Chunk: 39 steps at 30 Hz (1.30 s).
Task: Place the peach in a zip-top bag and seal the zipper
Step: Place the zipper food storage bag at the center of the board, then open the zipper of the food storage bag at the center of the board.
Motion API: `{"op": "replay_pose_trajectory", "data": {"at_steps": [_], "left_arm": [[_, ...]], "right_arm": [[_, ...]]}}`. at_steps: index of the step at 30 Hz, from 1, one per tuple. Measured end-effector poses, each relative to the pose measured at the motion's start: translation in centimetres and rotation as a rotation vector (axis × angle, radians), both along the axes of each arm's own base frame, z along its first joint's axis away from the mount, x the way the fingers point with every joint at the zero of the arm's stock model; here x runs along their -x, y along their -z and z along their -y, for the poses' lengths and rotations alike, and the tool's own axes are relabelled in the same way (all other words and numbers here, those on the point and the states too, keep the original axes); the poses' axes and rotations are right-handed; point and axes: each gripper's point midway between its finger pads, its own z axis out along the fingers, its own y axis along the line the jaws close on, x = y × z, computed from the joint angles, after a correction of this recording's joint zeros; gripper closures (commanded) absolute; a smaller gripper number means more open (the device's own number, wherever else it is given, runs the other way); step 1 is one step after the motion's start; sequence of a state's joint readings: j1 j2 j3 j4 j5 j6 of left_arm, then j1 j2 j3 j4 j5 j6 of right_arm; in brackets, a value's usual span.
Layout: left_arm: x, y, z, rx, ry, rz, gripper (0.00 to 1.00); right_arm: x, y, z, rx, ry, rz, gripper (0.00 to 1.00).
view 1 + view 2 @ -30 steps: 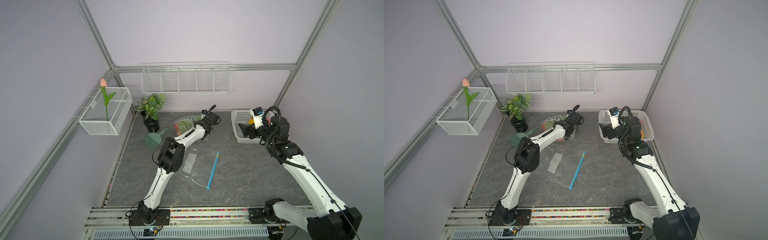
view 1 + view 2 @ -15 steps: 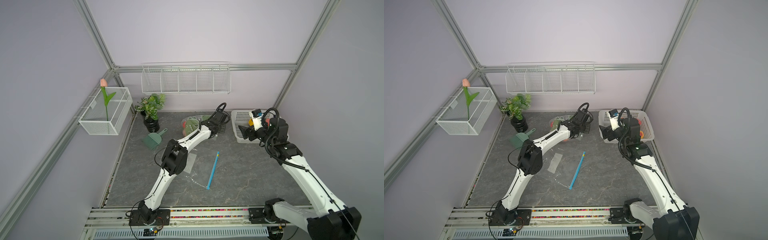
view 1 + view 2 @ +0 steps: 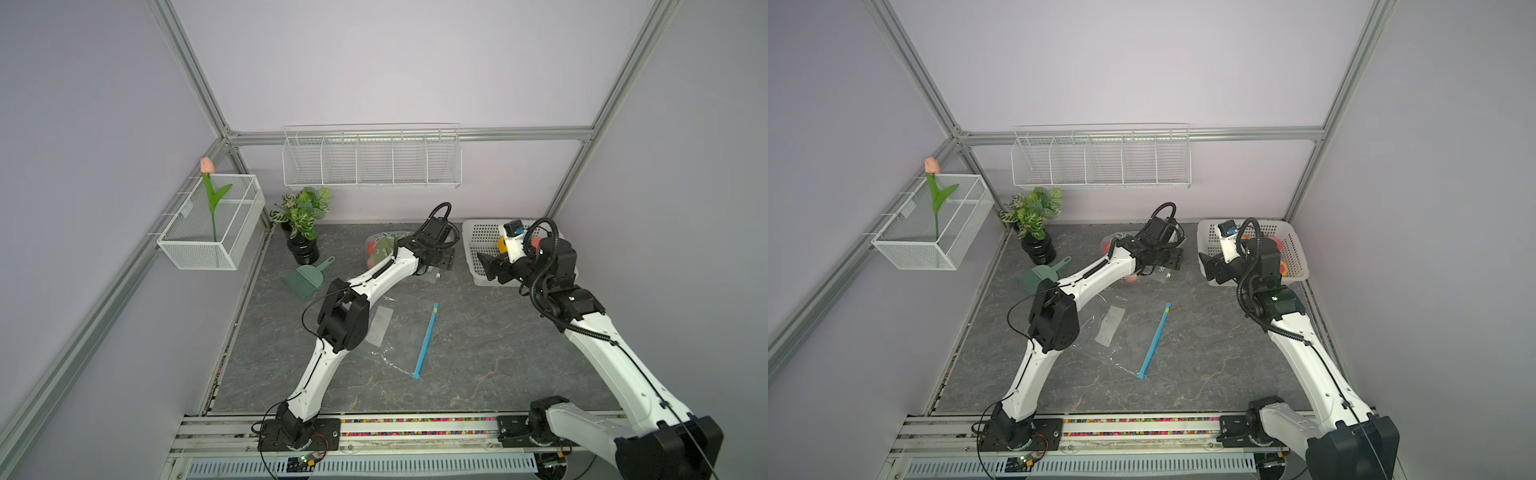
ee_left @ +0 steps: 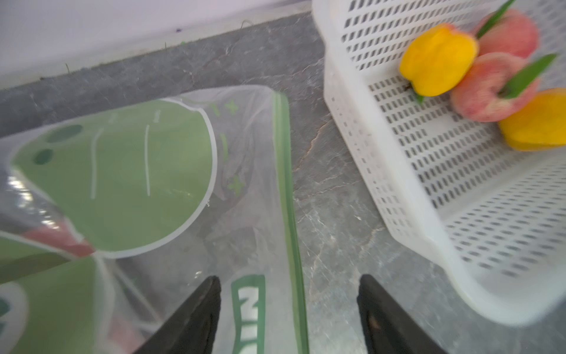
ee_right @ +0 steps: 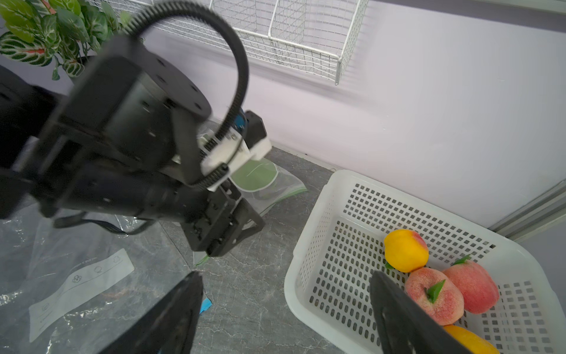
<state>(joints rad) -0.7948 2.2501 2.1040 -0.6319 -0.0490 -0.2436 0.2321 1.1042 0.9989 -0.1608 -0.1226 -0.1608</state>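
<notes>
left claw (image 4: pixel 288 279) swung over, spread | zip bag (image 4: pixel 251 138) below | right claw (image 5: pixel 284 274) spread

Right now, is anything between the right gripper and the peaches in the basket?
Nothing visible. The right gripper hangs open above the white basket's rim; the pink peach lies uncovered inside. The left arm is off to the side, by the green-printed bag.

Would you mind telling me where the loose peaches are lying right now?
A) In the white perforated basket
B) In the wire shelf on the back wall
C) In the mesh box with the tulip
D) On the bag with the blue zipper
A: the right wrist view shows the peaches lying together on the floor of the white basket.
</notes>
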Motion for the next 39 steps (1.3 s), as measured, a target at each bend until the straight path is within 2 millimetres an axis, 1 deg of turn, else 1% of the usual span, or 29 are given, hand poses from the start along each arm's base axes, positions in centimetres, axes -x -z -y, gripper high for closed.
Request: {"op": "replay_pose_trajectory", "data": {"at_steps": [2, 5, 6, 8, 10, 11, 13, 18, 20, 23, 26, 30, 34, 39], "left_arm": [[1.6, -3.6, -1.2, 0.032, 0.022, 0.027, 0.25], [4.7, -9.1, -3.8, 0.091, 0.051, 0.078, 0.24], [5.8, -10.5, -4.7, 0.106, 0.06, 0.095, 0.24], [7.7, -12.4, -6.4, 0.13, 0.076, 0.122, 0.24], [9.5, -12.8, -8.0, 0.135, 0.09, 0.128, 0.24], [10.3, -12.6, -8.7, 0.129, 0.094, 0.124, 0.24], [11.7, -11.3, -10.1, 0.108, 0.097, 0.104, 0.24], [14.5, -7.1, -13.0, 0.056, 0.085, 0.028, 0.24], [15.5, -6.1, -13.9, 0.048, 0.08, 0.009, 0.25], [16.6, -5.2, -14.7, 0.048, 0.072, -0.01, 0.25], [17.5, -4.2, -14.8, 0.043, 0.072, -0.026, 0.26], [19.2, -1.8, -14.6, -0.002, 0.084, -0.057, 0.26], [20.6, 0.1, -13.6, -0.049, 0.107, -0.075, 0.26], [21.6, 2.3, -12.3, -0.105, 0.122, -0.084, 0.26]], "right_arm": [[0.1, 0.1, 0.2, 0.001, 0.006, -0.001, 0.12], [0.2, 0.3, 0.4, -0.001, 0.014, -0.003, 0.12], [0.3, 0.3, 0.5, -0.003, 0.018, -0.004, 0.12], [0.5, 0.5, 0.7, -0.007, 0.024, -0.007, 0.12], [0.7, 0.8, 0.9, -0.011, 0.028, -0.014, 0.12], [0.8, 1.0, 0.9, -0.014, 0.03, -0.02, 0.12], [1.2, 1.4, 1.0, -0.022, 0.034, -0.035, 0.12], [2.8, 2.6, 1.3, -0.048, 0.045, -0.09, 0.11], [3.5, 3.0, 1.4, -0.061, 0.047, -0.099, 0.11], [4.8, 4.2, 1.6, -0.075, 0.053, -0.135, 0.11], [5.8, 5.3, 1.8, -0.091, 0.063, -0.165, 0.11], [7.1, 6.3, 2.0, -0.115, 0.072, -0.194, 0.11], [7.8, 7.3, 2.1, -0.136, 0.082, -0.216, 0.11], [8.2, 8.1, 2.2, -0.146, 0.092, -0.24, 0.11]]}}
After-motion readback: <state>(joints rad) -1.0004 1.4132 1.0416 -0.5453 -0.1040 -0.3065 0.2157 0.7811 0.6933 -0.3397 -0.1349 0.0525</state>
